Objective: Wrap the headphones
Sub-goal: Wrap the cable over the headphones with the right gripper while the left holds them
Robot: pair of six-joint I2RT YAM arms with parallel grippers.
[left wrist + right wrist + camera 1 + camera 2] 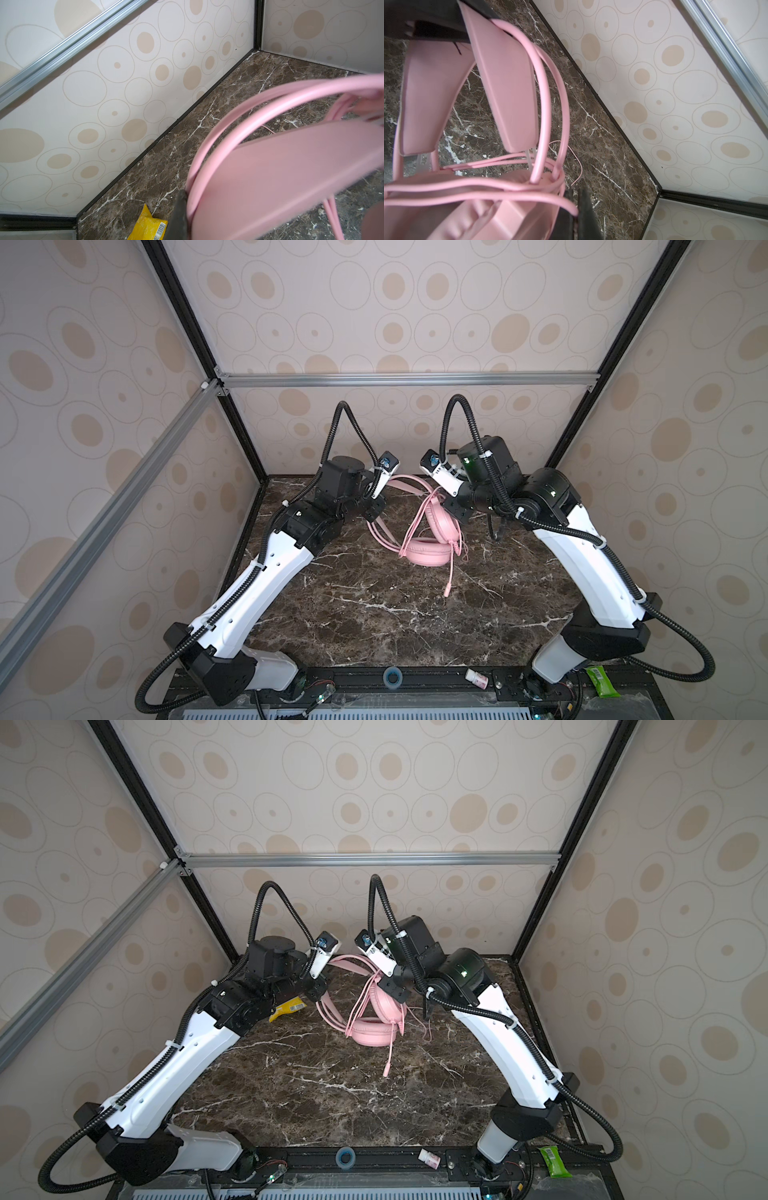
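Observation:
The pink headphones (428, 552) (370, 1031) hang above the marble table near the back, one earcup flat and the other raised above it. My left gripper (372, 512) (188, 216) is shut on the headband (280, 176); only one dark finger (178, 216) shows beside the pink wires. My right gripper (455, 510) (576, 216) is shut on the thin pink cable (529, 199), pinched between its two dark fingers (586, 216). Cable loops run across the earcup and headband. The plug end (446, 593) (386, 1073) trails forward above the table.
A yellow packet (289, 1006) (148, 226) lies under the left arm near the left wall. On the front rail sit a blue ring (392, 677), a small white bottle (476, 678) and a green packet (600, 682). Patterned walls close the back and both sides.

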